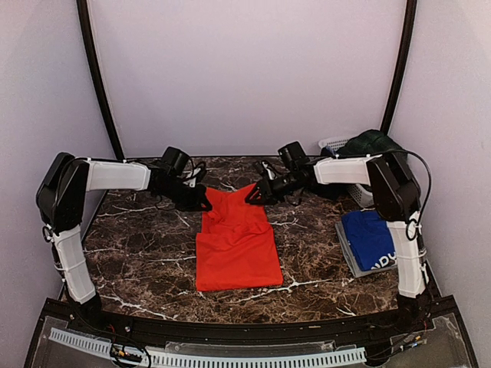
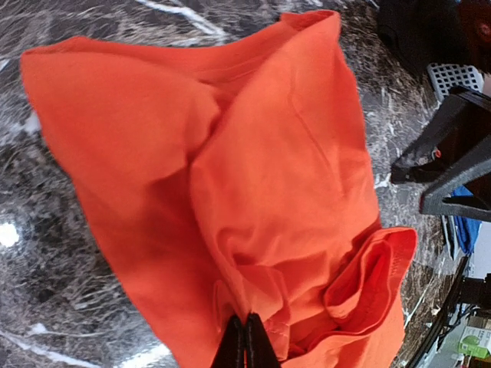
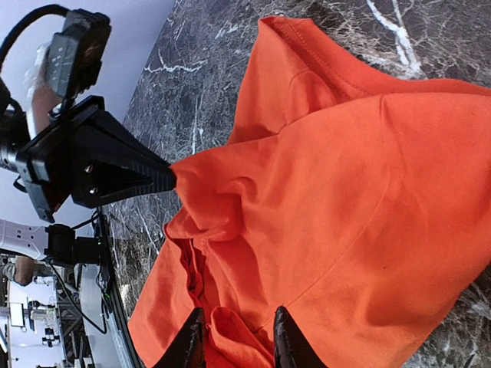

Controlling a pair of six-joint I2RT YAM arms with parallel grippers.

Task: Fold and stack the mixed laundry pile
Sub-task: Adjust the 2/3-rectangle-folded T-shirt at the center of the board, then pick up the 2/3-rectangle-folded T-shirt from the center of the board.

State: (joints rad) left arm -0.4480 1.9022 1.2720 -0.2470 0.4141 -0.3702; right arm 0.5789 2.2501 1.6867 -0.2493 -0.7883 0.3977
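At the middle of the dark marble table (image 1: pixel 138 253) you have the red-orange T-shirt (image 1: pixel 238 249) lying lengthwise. Its near half is flat and smooth. Its far end is rumpled and raised off the surface toward both arms.

Your left gripper (image 2: pixel 245 346) is at the shirt's far-left corner. In its wrist view the two fingertips are pressed tight together with a pinch of orange cloth caught between them. Creases fan away from that point across the fabric.

Your right gripper (image 3: pixel 236 341) is at the far-right corner, facing the left one across the shirt's far edge. Its two fingers stand apart, and a bunched fold of orange cloth, hem stitching showing, lies in the gap. From that close angle you cannot tell whether the fingers are pressing on the cloth or only straddling it.

To your right, well apart from the red shirt, the royal blue T-shirt (image 1: pixel 367 234) lies folded on the grey tray (image 1: pixel 353 264). A little white print shows at its near edge, and your right arm hides part of it.

At the far right corner, the white slotted basket (image 1: pixel 334 143) stands against the wall. The dark green tartan garment (image 1: pixel 376 142) is heaped at it, partly behind the same arm.
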